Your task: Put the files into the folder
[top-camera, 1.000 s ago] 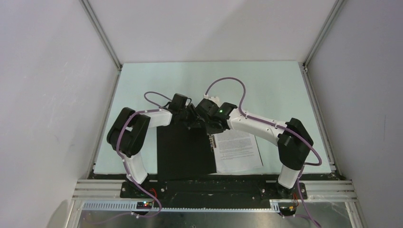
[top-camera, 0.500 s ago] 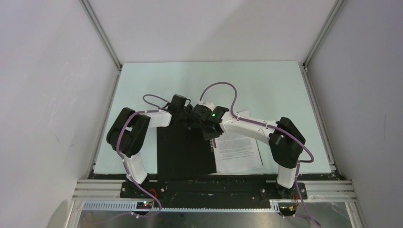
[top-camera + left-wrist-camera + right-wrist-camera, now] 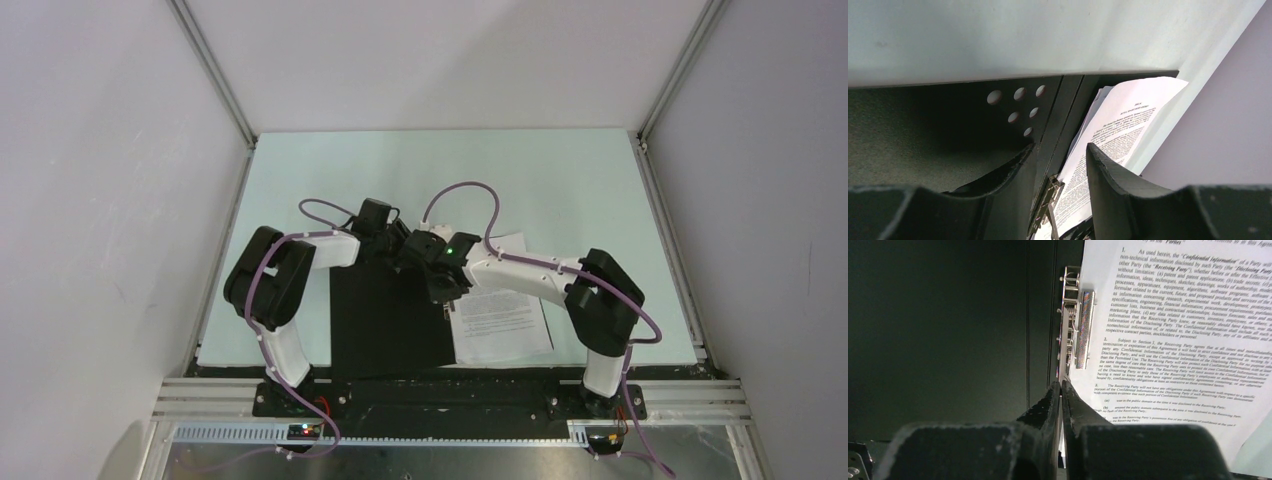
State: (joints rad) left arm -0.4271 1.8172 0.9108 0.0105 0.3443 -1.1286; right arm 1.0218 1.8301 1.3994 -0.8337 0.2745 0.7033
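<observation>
Files (image 3: pixel 505 322) lie printed side up on the right half of the open folder (image 3: pixel 385 325), which sits flat on the pale table (image 3: pixel 560 190) at its near edge, between my two arms. Only the folder's black inside shows. From overhead, its far edge and the top of the spine are covered by both wrists, so I cannot follow the paper's upper left corner there. In the left wrist view the top corner of the stack fans slightly, showing more than one sheet, though I cannot count them with certainty.

My right gripper (image 3: pixel 1062 386) is over the spine, its fingers pinched together on the thin metal arm of the spine clip (image 3: pixel 1084 325). The clip's roller bar rests on the left margin of the paper, and its lower end is in view just clear of my fingers. My left gripper (image 3: pixel 1060 150) hangs low over the spine, fingers spread apart and holding nothing, with the clip partly cut off below them.
</observation>
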